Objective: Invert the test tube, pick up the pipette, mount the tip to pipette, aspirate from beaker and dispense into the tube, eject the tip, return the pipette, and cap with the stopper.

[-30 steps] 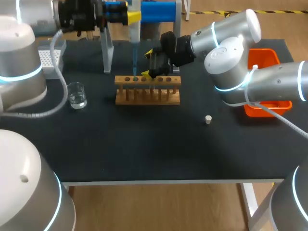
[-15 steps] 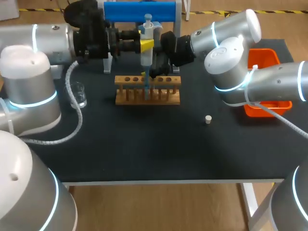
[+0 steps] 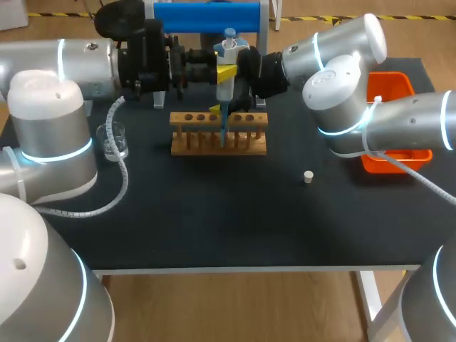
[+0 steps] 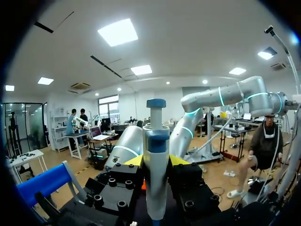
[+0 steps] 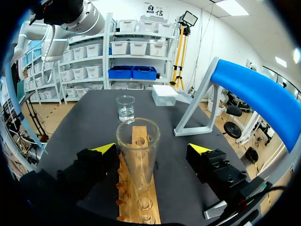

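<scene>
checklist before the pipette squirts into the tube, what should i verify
1. Pipette gripped by the left end effector: ok.
2. Tip mounted on the pipette: ok, it points down over the rack.
3. Test tube upright in the rack, mouth open: ok.
4. Tip lined up with the tube's mouth: cannot tell.
5. Right end effector steadying the tube: not ok, its fingers stand either side without touching.
6. Stopper within reach on the table: ok.
</scene>
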Available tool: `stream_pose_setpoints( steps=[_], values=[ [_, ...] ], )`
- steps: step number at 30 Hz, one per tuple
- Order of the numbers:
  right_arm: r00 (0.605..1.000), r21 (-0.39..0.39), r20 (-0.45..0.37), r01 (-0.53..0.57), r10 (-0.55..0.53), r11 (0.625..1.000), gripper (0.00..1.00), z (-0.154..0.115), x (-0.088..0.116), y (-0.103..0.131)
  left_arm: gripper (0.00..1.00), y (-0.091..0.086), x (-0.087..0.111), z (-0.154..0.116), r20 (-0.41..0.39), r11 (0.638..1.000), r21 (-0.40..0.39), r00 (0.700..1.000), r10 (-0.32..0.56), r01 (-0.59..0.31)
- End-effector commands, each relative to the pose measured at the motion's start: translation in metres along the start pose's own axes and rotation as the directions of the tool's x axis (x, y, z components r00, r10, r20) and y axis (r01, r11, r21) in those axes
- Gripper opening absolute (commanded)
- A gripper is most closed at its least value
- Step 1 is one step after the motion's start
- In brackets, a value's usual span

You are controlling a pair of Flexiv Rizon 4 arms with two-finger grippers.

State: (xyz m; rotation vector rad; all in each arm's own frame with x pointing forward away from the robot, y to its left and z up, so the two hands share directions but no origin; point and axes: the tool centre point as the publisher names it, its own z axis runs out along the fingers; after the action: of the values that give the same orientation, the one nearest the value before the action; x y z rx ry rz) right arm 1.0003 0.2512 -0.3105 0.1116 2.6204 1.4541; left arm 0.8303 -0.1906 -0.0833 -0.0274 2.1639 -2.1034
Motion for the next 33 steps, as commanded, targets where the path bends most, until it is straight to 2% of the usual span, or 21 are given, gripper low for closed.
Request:
stream_pose_setpoints(
  steps=[1, 17, 23, 29, 33],
  values=[
    [1.0, 0.002, -0.004, 0.0, 0.0, 1.0, 1.0, -0.001, -0.001, 0.0, 0.0, 0.002, -0.001, 0.0, -0.006, 1.0, -0.002, 1.0, -0.002, 0.002],
    [1.0, 0.002, -0.004, 0.0, 0.0, 1.0, 1.0, -0.001, -0.001, 0.0, 0.0, 0.004, 0.001, -0.002, 0.001, 1.0, 0.009, 1.0, -0.006, 0.006],
    [1.0, -0.004, 0.008, 0.01, -0.01, 1.0, 1.0, -0.024, 0.004, -0.003, 0.0, 0.004, 0.001, -0.002, 0.001, 1.0, 0.009, 1.0, -0.006, 0.006],
    [0.999, -0.012, 0.023, 0.042, -0.042, 0.999, 1.0, -0.064, 0.013, -0.007, 0.0, 0.004, 0.001, -0.002, 0.001, 1.0, 0.009, 1.0, -0.006, 0.006],
    [0.999, -0.046, 0.02, 0.047, -0.047, 0.998, 1.0, -0.093, 0.024, -0.01, 0.0, 0.004, 0.001, -0.002, 0.001, 1.0, 0.009, 1.0, -0.006, 0.006]
  ],
)
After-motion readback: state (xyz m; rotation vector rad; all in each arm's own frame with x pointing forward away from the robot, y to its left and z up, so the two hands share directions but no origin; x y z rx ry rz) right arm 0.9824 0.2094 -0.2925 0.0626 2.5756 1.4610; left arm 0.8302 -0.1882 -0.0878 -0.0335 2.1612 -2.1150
